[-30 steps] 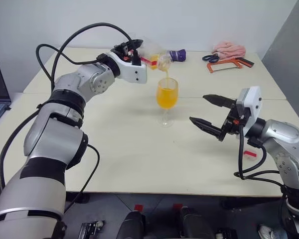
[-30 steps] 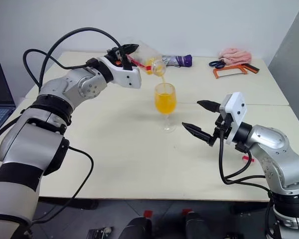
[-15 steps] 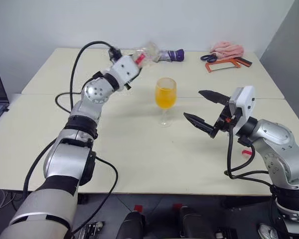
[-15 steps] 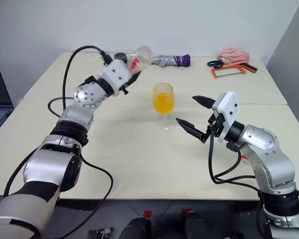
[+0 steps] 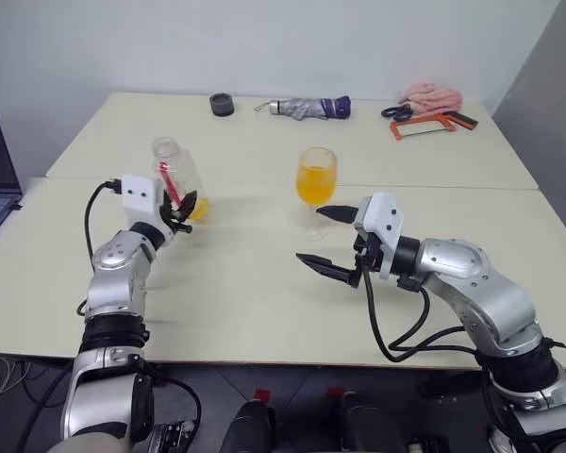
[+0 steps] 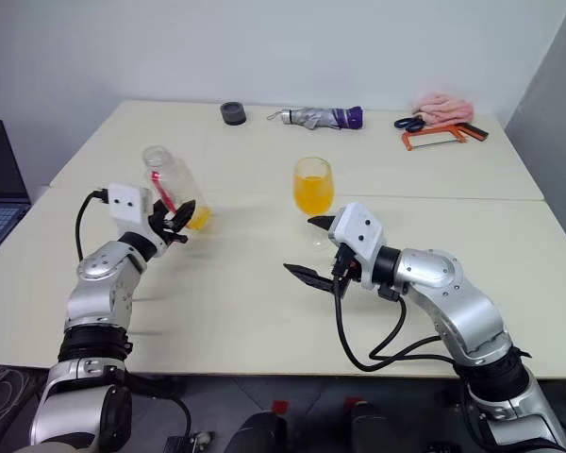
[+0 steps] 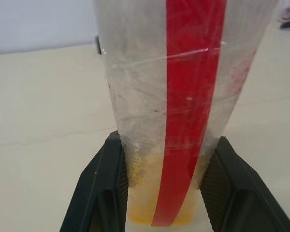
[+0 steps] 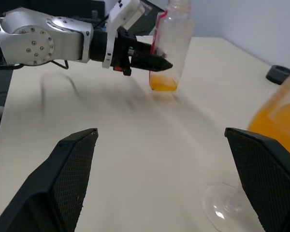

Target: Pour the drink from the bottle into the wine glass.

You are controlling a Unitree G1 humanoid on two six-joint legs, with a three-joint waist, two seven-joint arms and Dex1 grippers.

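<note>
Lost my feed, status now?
Left gripper shut on bottle, upright. Right gripper open beside wine glass, drink inside. Nothing in the way.

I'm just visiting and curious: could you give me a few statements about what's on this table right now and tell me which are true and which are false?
1. The left gripper is shut on the bottle. True.
2. The bottle is tipped over the wine glass. False: it stands upright, well to the side of the glass.
3. The wine glass holds orange drink. True.
4. The right gripper grips the glass stem. False: it is open and holds nothing.
5. The bottle is full. False: only a little drink remains at its bottom.
</note>
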